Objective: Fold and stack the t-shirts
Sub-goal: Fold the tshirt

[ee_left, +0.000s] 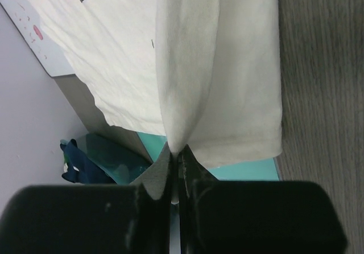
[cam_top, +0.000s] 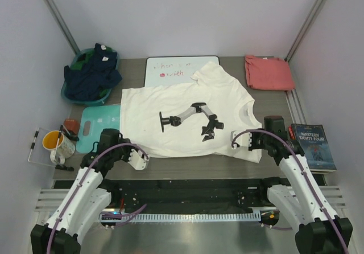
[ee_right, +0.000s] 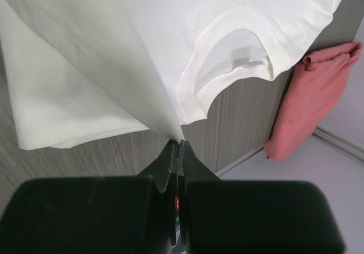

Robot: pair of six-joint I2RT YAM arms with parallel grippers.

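The cream-white t-shirt (cam_top: 182, 114) with a black-and-grey print lies spread flat in the middle of the table, its collar to the right. My left gripper (cam_top: 138, 159) is at the shirt's near left corner, and the left wrist view shows it (ee_left: 175, 151) shut on a pinched fold of the hem (ee_left: 187, 94). My right gripper (cam_top: 235, 140) is at the near right corner by the collar, and the right wrist view shows it (ee_right: 179, 144) shut on the cloth (ee_right: 114, 66). The salmon-red t-shirt (cam_top: 268, 73) lies folded at the back right and also shows in the right wrist view (ee_right: 310, 94).
A whiteboard (cam_top: 168, 69) lies partly under the shirt at the back. A teal board (cam_top: 95, 126) lies at the left. A blue basin of dark clothes (cam_top: 90, 76) sits at the back left. A mug (cam_top: 57, 146) stands at the left edge and a book (cam_top: 313, 146) lies at the right.
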